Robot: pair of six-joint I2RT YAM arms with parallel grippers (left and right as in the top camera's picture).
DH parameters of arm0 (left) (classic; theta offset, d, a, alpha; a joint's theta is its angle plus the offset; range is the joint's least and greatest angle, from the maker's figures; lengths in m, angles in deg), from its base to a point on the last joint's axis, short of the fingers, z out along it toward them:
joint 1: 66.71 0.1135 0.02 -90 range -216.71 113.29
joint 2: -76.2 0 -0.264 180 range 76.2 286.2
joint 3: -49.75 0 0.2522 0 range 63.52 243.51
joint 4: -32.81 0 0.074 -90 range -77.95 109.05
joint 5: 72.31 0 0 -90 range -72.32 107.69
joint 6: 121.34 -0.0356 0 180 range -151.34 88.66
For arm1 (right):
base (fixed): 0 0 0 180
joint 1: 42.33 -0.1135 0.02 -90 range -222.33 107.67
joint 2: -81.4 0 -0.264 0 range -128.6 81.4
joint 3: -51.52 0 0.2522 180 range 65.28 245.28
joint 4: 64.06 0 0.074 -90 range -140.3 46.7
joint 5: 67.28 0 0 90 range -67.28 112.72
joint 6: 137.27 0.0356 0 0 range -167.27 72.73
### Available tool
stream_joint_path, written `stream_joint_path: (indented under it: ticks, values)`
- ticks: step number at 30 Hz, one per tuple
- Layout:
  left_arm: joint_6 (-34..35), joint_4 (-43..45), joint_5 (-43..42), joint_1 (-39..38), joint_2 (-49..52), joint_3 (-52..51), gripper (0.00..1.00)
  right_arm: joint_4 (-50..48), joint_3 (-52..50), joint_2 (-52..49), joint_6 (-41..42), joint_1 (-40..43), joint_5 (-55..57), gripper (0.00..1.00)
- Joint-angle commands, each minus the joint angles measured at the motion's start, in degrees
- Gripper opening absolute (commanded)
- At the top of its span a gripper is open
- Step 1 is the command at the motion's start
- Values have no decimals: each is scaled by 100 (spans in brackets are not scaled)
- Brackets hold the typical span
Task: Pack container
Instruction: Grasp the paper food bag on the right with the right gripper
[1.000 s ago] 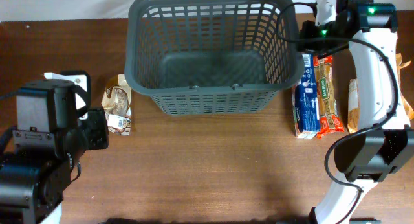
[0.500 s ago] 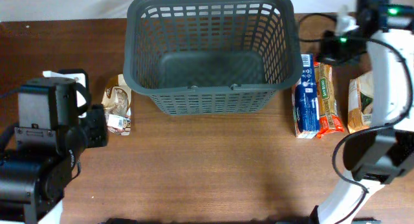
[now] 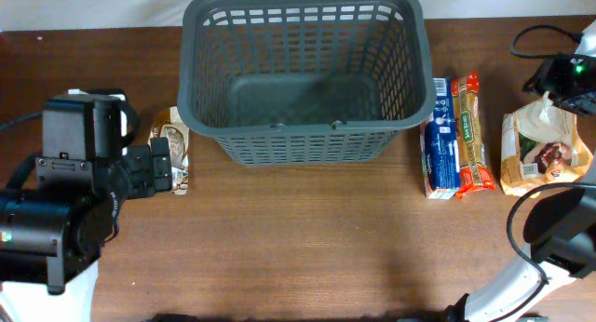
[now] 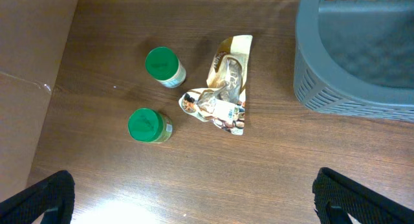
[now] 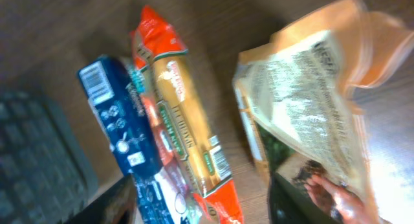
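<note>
The container (image 3: 307,147), a large dark grey slotted basket, stands empty at the back centre; its corner shows in the left wrist view (image 4: 362,62) and, blurred, in the right wrist view (image 5: 29,153). My left gripper (image 3: 158,170) hovers by a crumpled beige snack packet (image 3: 173,147) (image 4: 226,88). Its jaws (image 4: 204,208) are wide open over bare wood. My right gripper (image 3: 559,75) is at the far right, above the grocery packets. Its jaws (image 5: 200,211) stand open with nothing gripped. A blue packet (image 5: 123,133) and an orange pasta packet (image 5: 184,114) lie to their left.
Two green-lidded jars (image 4: 162,63) (image 4: 147,125) stand left of the snack packet. Right of the basket, the blue packet (image 3: 440,140), pasta packet (image 3: 468,136) and an orange bag (image 3: 543,150) (image 5: 310,101) lie side by side. A black cable (image 3: 540,33) trails at the back right.
My right arm swung from the basket's right rim out to the far right and its jaws opened. My left jaws opened wide and the arm edged toward the snack packet.
</note>
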Motion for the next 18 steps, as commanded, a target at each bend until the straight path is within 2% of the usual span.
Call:
stream_joint_path:
  ticks: [1, 2, 4, 9, 12, 18]
  values:
    - [-9, 13, 98, 37, 4, -17, 99, 2, 170, 256, -280, 208, 293, 70]
    - [-9, 15, 98, 37, 4, -17, 99, 4, 173, 275, -354, 256, 293, 77]
    - [-9, 13, 98, 37, 4, -17, 99, 44, 221, 345, -400, 378, 297, 99]
    - [-9, 13, 101, 37, 4, -17, 99, 278, 660, 588, -798, 708, 267, 99]
    - [-7, 13, 98, 37, 4, -17, 99, 352, 868, 664, -894, 890, -116, 99]
    - [-9, 13, 98, 37, 4, -17, 99, 264, 527, 535, -1388, 933, -326, 99]
